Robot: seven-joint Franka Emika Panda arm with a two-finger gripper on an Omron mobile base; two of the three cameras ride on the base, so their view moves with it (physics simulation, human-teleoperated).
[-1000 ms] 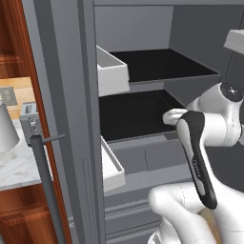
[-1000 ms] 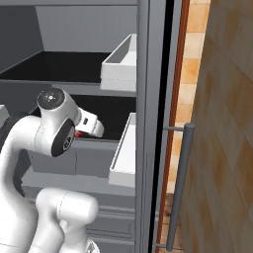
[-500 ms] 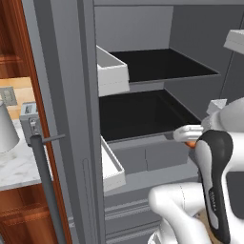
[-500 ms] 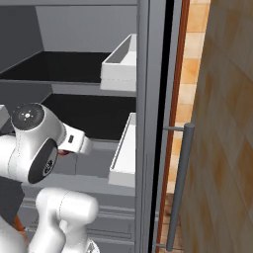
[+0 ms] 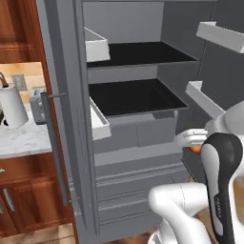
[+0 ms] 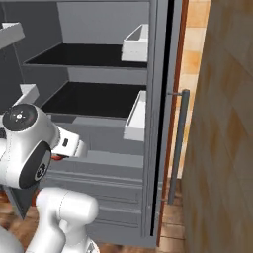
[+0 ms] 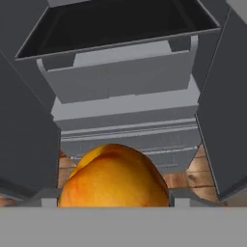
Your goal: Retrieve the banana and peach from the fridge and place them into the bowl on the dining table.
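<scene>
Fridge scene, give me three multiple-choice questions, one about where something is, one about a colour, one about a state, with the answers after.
1. Where is the peach?
A. On the top shelf
B. Between the pincer's fingers, outside the fridge
C. In a door bin

2. What colour are the fridge shelves?
A. Black
B. White
C. Brown

3. What state are the fridge doors in?
A. Both shut
B. One open
C. Both open

Answers:
1. B: the hand view has the peach in the pincer, with the fridge beyond it.
2. A: the shelves are black between grey walls.
3. C: the doors stand swung out on both sides, their bins facing inward.
</scene>
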